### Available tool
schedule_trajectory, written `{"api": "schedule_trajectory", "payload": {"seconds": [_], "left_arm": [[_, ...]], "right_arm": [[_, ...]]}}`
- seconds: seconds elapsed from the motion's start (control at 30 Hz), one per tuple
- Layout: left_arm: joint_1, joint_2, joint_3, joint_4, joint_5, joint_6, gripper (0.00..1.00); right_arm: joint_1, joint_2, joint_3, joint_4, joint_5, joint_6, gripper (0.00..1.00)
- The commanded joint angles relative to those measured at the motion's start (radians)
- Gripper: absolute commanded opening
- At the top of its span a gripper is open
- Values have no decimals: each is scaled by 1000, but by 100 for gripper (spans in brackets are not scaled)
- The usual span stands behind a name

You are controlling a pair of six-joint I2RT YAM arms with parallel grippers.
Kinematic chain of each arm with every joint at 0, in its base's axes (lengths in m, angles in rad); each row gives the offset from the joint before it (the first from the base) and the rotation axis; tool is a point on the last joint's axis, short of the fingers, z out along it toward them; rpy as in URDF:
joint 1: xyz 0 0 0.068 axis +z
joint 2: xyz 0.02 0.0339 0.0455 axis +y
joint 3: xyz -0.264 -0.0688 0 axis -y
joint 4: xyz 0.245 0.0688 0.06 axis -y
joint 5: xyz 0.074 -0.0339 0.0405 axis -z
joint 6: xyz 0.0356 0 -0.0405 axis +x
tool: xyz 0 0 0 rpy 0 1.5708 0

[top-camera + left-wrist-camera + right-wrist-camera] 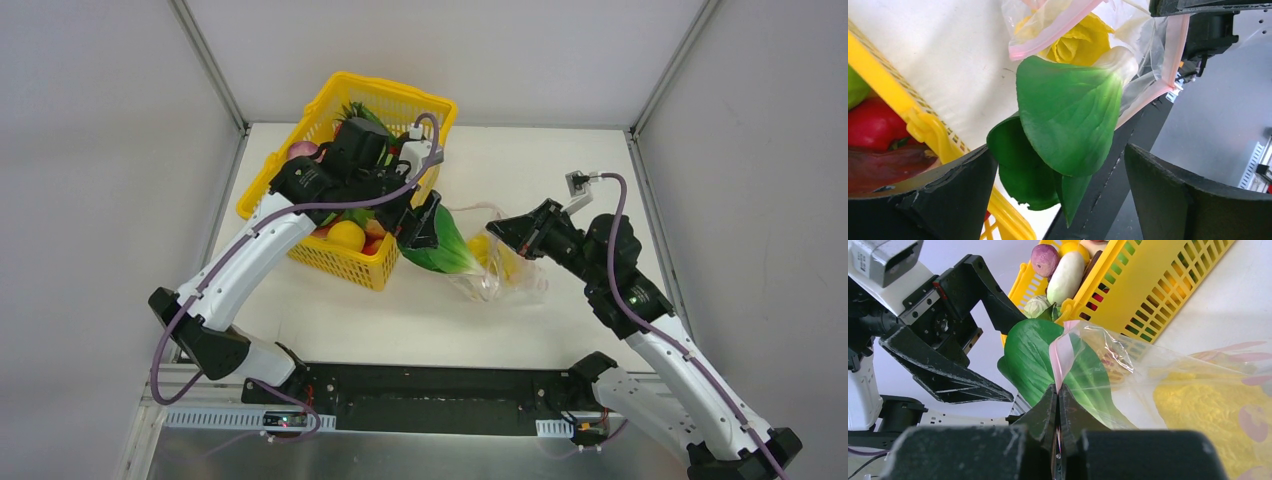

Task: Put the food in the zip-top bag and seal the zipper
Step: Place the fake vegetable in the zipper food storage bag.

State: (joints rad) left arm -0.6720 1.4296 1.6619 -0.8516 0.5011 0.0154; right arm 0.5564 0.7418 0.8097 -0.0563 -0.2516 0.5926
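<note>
I'm looking down into a grey-walled booth at the white desk [330,330], with the yellow basket [395,87] sitting toward its far left corner. The left arm reaches over the basket's right side. My left claw [1058,165] is spread as wide as it goes, its two black fingers well apart on either side of the leafy greens [440,250] and not pinching them. The greens are up off the desk just beside the basket's near right corner, leaf tip at the mouth of the zip-top bag [505,280]. Clear film overlaps part of the leaf, but I cannot tell how far in it sits. The bag rests near the middle of the desk, right of the basket, and the yellow cabbage [1083,40] is already inside it. My right claw [1058,405] is closed tight on the pink zipper [1048,37], holding that edge up off the desk. The white radish [1066,277], a purple bulb [1044,259] and a red piece [873,122] are in the basket.
</note>
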Motion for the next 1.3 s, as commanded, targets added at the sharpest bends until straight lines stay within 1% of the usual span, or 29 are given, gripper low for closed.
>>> {"api": "schedule_trajectory", "payload": {"seconds": [0.0,0.07,0.1,0.23,0.27,0.3,0.47,0.57,0.63,0.73,0.83,0.93,1.0,1.07,1.17,1.27], "left_arm": [[9,29,-12,-15,91,1,99],[9,31,-16,-18,105,-1,92],[8,31,-18,-19,106,-3,86],[8,37,-16,-32,106,-5,53],[8,37,-18,-28,114,-8,42],[8,37,-20,-22,122,-12,33],[8,17,-29,3,149,-28,0],[8,-31,-63,79,98,-94,0],[8,-74,-96,141,24,-169,0],[8,-153,-178,292,-90,-292,0],[7,-221,-252,381,-192,-390,0],[-5,-271,-309,440,-275,-445,0],[-22,-268,-307,447,-308,-476,0],[-49,-254,-296,448,-299,-482,0],[-64,-214,-269,440,-206,-490,0],[-73,-222,-269,433,-198,-476,0]], "right_arm": [[-7,-13,63,61,15,-11,0],[-7,-13,64,61,19,-13,0],[-7,-14,65,61,23,-14,0],[-8,-15,65,61,30,-14,0],[-7,-16,64,61,30,-14,0],[-7,-15,63,61,30,-13,0],[-7,-12,55,61,50,-6,0],[-9,1,50,38,70,2,0],[-7,12,47,33,74,6,0],[-7,22,37,43,91,26,0],[-7,25,33,47,120,37,0],[-7,30,35,51,122,42,0],[-7,40,30,81,104,53,0],[-6,59,34,96,83,65,0],[-6,73,33,109,78,83,0],[-7,78,33,111,100,80,0]]}}
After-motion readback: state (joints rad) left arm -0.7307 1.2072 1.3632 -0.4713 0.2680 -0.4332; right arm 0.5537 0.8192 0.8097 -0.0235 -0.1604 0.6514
